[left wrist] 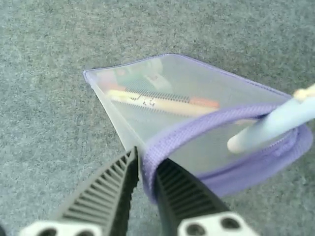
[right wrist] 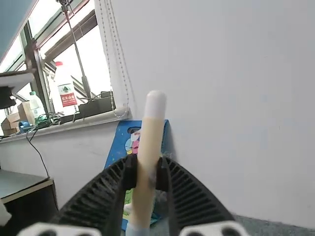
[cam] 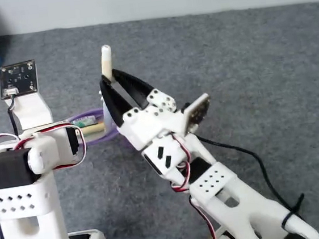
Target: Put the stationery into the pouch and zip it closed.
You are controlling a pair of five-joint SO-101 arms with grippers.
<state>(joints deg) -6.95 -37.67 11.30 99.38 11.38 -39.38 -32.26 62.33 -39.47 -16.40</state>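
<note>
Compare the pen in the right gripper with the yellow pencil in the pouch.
The pen stands steeply, clamped in the right gripper; the yellow pencil lies flat and loose. The pen has its lower end at the pouch mouth; the pencil is wholly inside. Both are slim sticks.

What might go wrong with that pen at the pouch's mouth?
The pen stands steeply in the right pincer; released like this, it may tip out instead of sliding in. The left pincer grips just the pouch rim, so a push could pull it loose.
</note>
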